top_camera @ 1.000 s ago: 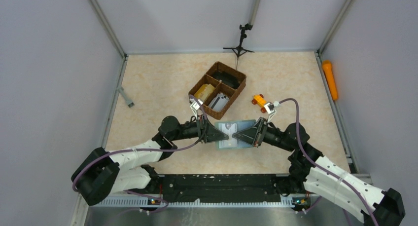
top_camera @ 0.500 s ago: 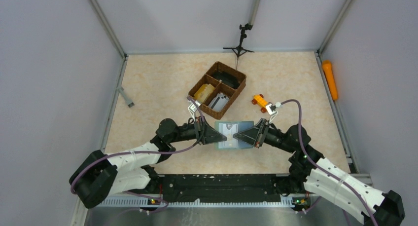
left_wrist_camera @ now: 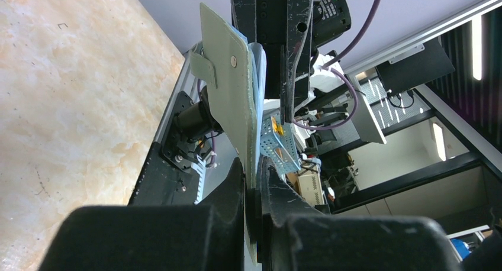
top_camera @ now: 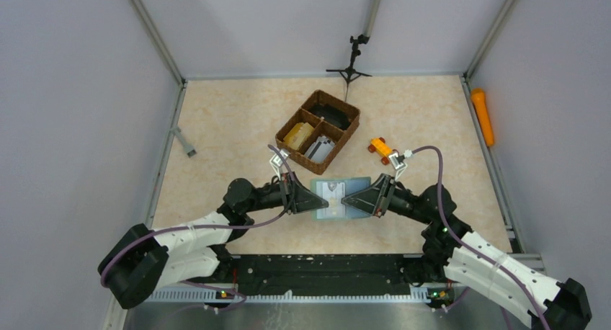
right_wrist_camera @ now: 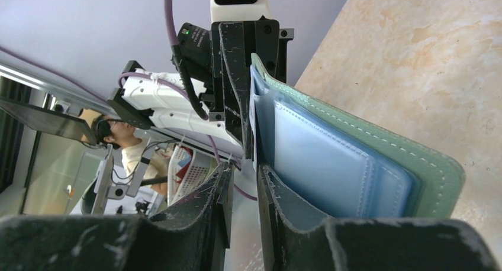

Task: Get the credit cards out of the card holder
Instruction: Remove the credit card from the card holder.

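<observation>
The left fingers (top_camera: 310,202) have shut tight on the left edge of the card holder (top_camera: 333,200) and pulled it a bit left. The right fingers (top_camera: 347,200) stand a little apart at its right edge. The holder hangs open above the counter (top_camera: 216,128), toward the middle of the near edge, its long side running arm to arm. I see no credit cards clearly. The right arm looks nearer the pockets.

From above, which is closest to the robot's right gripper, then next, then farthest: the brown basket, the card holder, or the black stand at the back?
1. Card holder: right at the right gripper, mid-table.
2. Brown basket: behind the holder, slightly left.
3. Black stand: farthest, by the back wall.
</observation>
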Controlling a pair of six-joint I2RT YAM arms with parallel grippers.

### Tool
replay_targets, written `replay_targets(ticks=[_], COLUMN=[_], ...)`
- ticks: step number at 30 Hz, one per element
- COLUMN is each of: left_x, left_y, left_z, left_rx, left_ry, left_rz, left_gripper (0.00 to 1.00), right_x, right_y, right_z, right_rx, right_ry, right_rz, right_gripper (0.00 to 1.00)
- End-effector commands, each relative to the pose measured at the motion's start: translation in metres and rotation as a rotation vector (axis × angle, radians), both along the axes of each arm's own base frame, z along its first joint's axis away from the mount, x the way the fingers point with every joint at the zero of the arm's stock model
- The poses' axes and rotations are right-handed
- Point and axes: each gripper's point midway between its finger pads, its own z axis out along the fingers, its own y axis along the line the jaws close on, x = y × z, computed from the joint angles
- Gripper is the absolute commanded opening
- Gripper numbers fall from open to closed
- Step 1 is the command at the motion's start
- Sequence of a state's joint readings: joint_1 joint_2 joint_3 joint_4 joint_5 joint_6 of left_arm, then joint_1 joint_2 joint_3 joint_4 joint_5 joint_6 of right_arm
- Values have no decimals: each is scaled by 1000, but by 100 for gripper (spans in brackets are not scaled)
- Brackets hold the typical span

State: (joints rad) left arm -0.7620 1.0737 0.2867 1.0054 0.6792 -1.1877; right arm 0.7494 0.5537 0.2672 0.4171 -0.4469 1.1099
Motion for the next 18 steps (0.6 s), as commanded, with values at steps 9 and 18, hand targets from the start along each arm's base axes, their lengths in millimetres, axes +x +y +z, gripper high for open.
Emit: replay_targets(ticks=[9,18], left_x=[-5,-1], left_y=[7,13], left_z=[27,23], left_rx=[-97,-75], left_ry=[-82,-88], left_rz=[19,65], left_gripper=[0,0], right_x=[2,9], right_y=[-4,-13], right_z=[9,7], right_rx=[27,-12], right_ry=[-24,-27], right_rz=[-17,-84], right_gripper=[0,0])
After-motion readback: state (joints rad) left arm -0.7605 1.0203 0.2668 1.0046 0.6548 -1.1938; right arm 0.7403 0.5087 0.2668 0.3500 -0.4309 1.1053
